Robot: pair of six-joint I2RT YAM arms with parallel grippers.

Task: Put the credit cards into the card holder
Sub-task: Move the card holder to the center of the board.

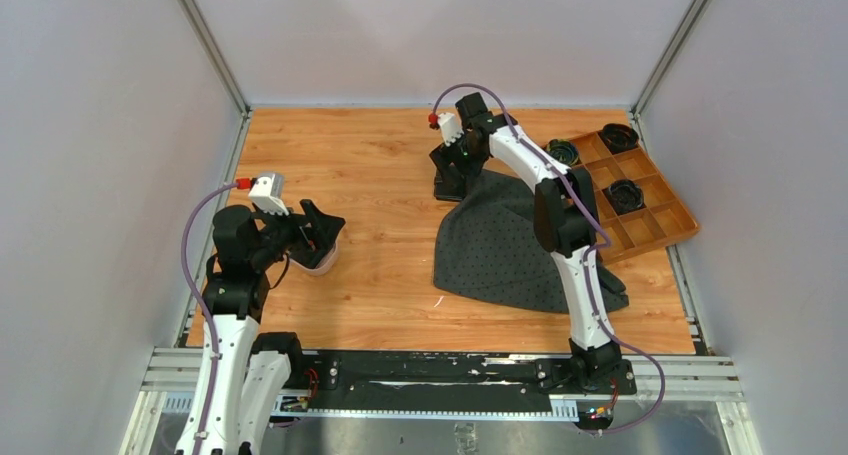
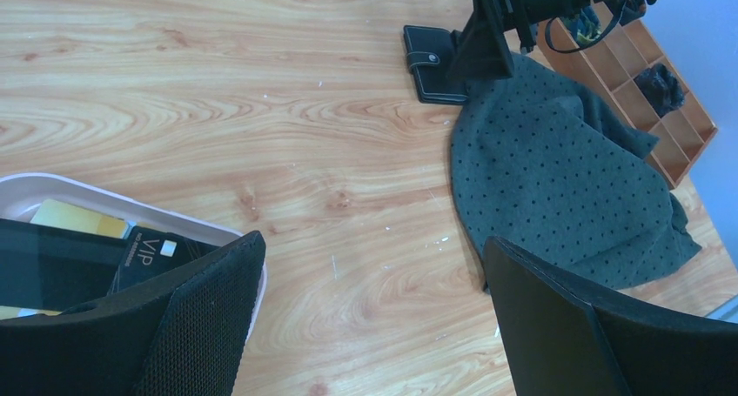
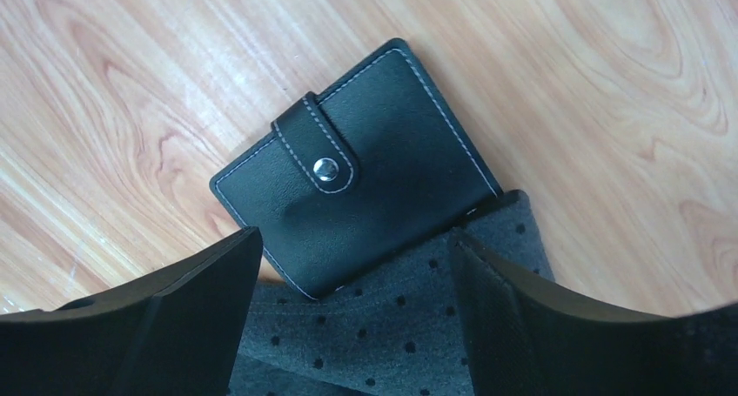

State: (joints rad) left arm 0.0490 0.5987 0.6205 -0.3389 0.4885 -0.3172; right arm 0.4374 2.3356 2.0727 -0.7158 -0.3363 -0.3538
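The card holder [image 3: 365, 161], a black wallet with its snap tab fastened, lies shut on the wood; its near edge is tucked under a dotted grey cloth [image 3: 392, 326]. My right gripper [image 3: 352, 239] hangs open just over that edge, one finger on each side of the wallet's near corner, gripping nothing. The top view shows the card holder [image 1: 446, 189] under that right gripper [image 1: 455, 170]. The credit cards lie in a pinkish tray [image 2: 52, 185]: a gold one [image 2: 74, 218] and a black one [image 2: 150, 250] show. My left gripper [image 2: 374, 239] stands open and empty at the tray's right rim.
The grey cloth [image 1: 500, 245] spreads over the table's right half. An orange-brown compartmented box [image 1: 640, 190] with black round parts sits at the far right. Grey walls close in the table on three sides. Bare wood lies between tray and cloth.
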